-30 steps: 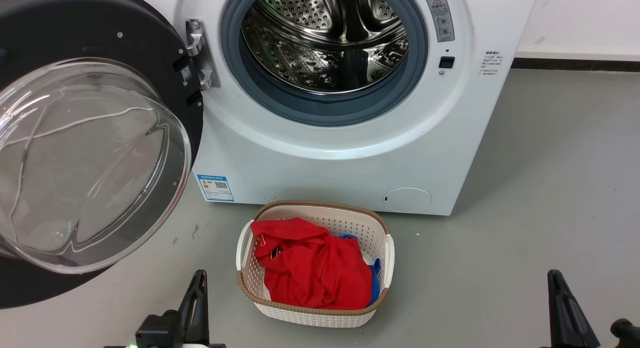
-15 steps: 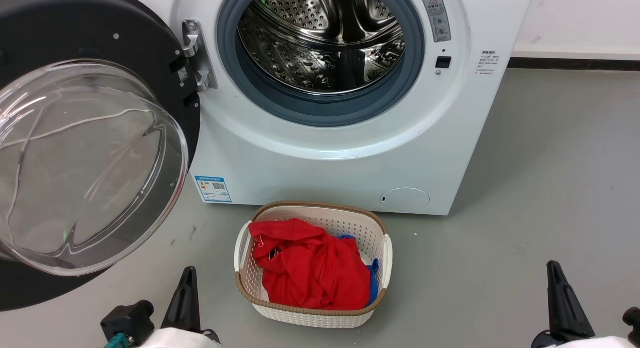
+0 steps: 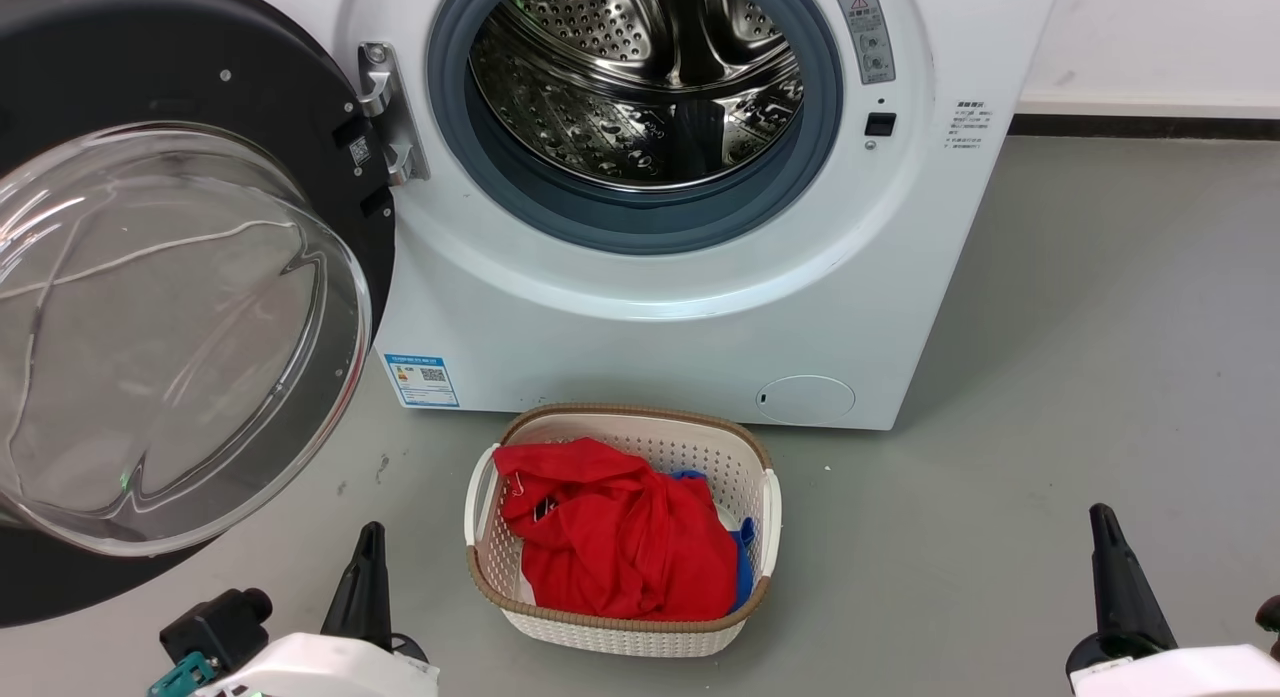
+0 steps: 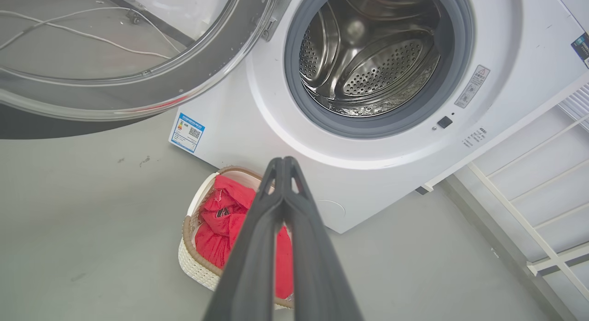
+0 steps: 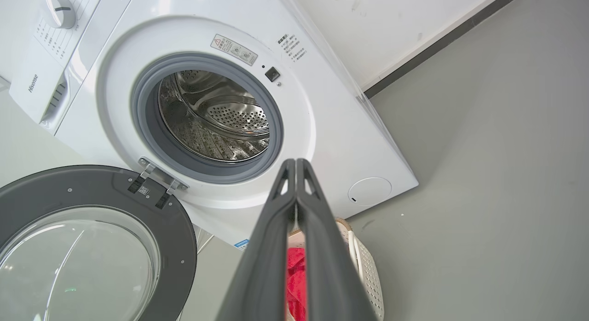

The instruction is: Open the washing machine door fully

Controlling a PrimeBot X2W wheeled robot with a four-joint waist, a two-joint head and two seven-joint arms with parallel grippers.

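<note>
The washing machine door (image 3: 250, 87) is a glossy black ring with a bulging clear glass bowl (image 3: 170, 337). It stands swung wide to the left on its metal hinge (image 3: 385, 107), also seen in the right wrist view as the door (image 5: 55, 187). The white washing machine (image 3: 650, 317) shows its steel drum (image 3: 640, 77) inside a grey gasket. My left gripper (image 3: 372, 532) is low at the front left, below the door and apart from it, fingers shut on nothing (image 4: 283, 160). My right gripper (image 3: 1098, 512) is at the lower right, also shut and holding nothing (image 5: 294, 160).
A white woven basket (image 3: 480, 507) with red cloth (image 3: 620, 547) and a bit of blue cloth sits on the grey floor just before the machine, between my grippers. A white cable lies behind the glass bowl. A white rack (image 4: 529, 219) stands to the machine's right.
The view has shifted slightly. My left arm has turned and shifted slightly to the left, its pale forearm now showing. The right gripper has turned too. The door has stayed put.
</note>
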